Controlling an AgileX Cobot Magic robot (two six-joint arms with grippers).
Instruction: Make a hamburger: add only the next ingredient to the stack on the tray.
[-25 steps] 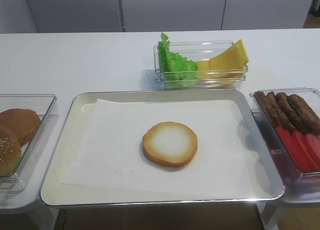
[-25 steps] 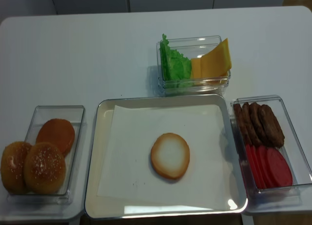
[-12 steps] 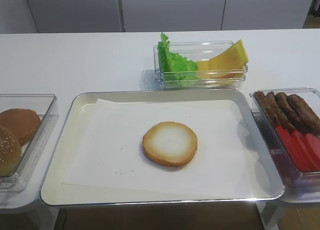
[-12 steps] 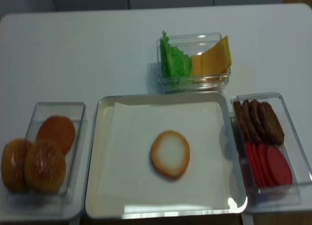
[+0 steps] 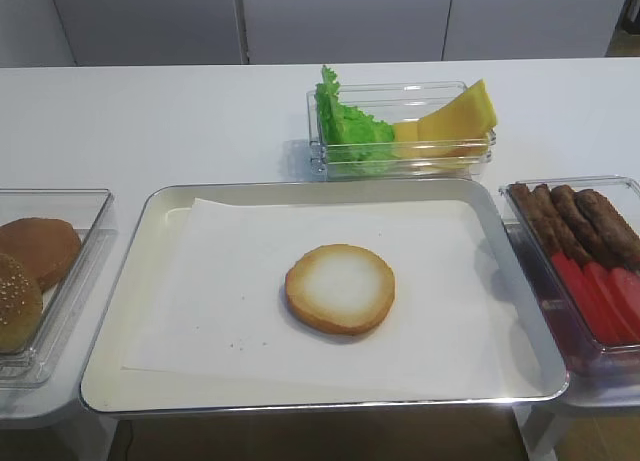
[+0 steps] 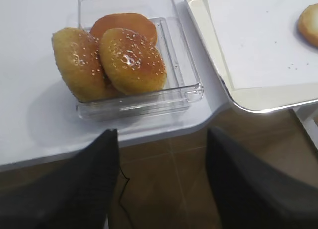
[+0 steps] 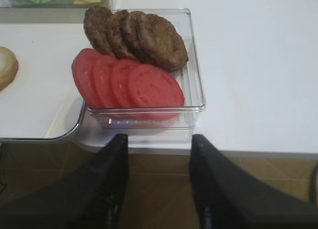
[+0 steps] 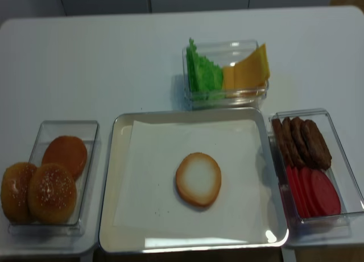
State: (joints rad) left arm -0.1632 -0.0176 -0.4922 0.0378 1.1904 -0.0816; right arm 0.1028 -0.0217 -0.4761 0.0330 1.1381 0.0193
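1. Exterior high: bottom bun half (image 5: 340, 288) lies cut face up about mid-tray (image 5: 120, 271), on the white paper (image 5: 220, 281). It alone makes the stack. No arm in this view. Bun bin (image 5: 60, 271) sits left of the tray, lettuce/cheese bin (image 5: 400, 131) behind it, patty/tomato bin (image 5: 580, 271) to the right.

2. Right wrist: right gripper (image 7: 158, 184) hangs off the surface's (image 7: 258, 65) front edge, just below the patty/tomato bin (image 7: 191, 65). Its fingers (image 7: 112, 189) stand apart and hold nothing. Patties (image 7: 134, 35) overlap at the back, tomato slices (image 7: 126, 82) in front.

3. Left wrist: left gripper (image 6: 161, 184) hangs below the surface edge in front of the bun bin (image 6: 179, 70). Its fingers (image 6: 94, 184) are spread, nothing between them. Two sesame tops (image 6: 131, 60) lean over a plain brown bun (image 6: 124, 25).

4. Realsense: same layout from above; the bun half (image 8: 198, 179) sits clear of the tray (image 8: 108, 177) rim on every side.

5. Judgement: the bun looks already placed, but nothing is on it yet, so this step is still to be done. To finish well, leave the bun half in place and lay a patty from the right bin on it with the right arm. The right arm is the nearer one for a patty or tomato next.
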